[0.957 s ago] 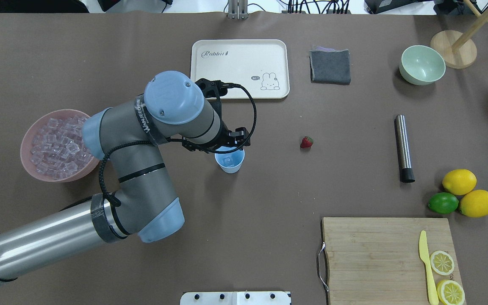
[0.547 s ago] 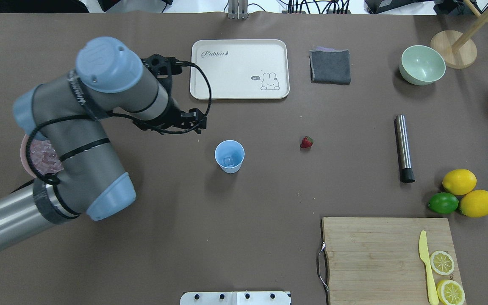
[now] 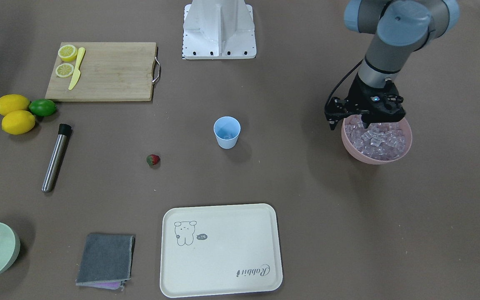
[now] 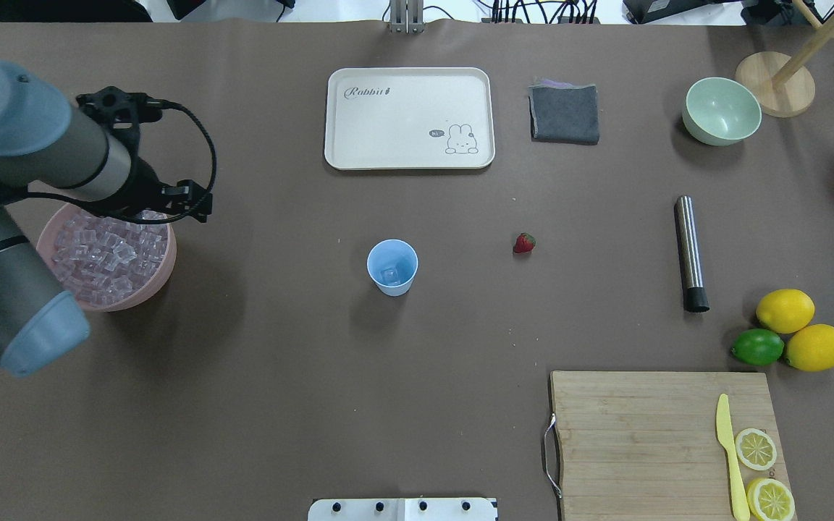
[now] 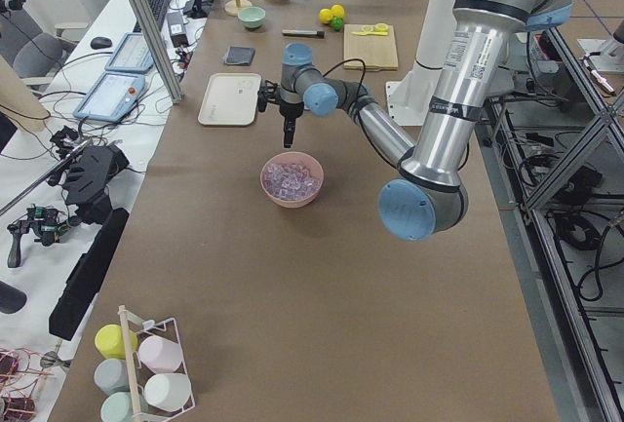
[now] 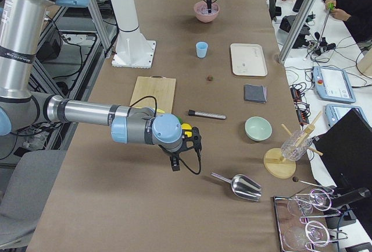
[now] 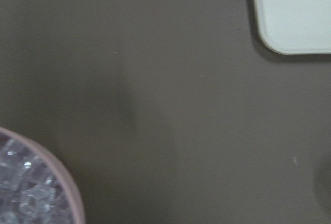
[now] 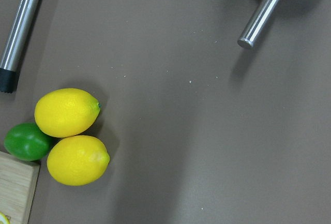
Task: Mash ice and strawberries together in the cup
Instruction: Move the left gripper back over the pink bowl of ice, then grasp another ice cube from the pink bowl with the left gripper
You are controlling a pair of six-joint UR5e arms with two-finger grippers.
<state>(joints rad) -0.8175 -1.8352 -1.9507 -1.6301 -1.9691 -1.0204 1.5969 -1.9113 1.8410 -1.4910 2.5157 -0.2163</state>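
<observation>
The light blue cup stands upright mid-table and also shows in the front view. One clear ice cube lies inside it. More ice fills the pink bowl at the left. The red strawberry lies on the table to the right of the cup. My left gripper hangs over the far edge of the pink bowl, its fingertips well above the ice; it looks open and empty. My right gripper shows clearly only in the right side view, near the lemons; I cannot tell its state.
A steel muddler lies right of the strawberry. The cream tray, grey cloth and pale green bowl sit along the far side. Lemons and a lime, a cutting board and a steel scoop are at the right.
My left arm has swung left from over the cup to over the pink bowl. The ice cube stays in the cup. The strawberry and the cup have not moved.
</observation>
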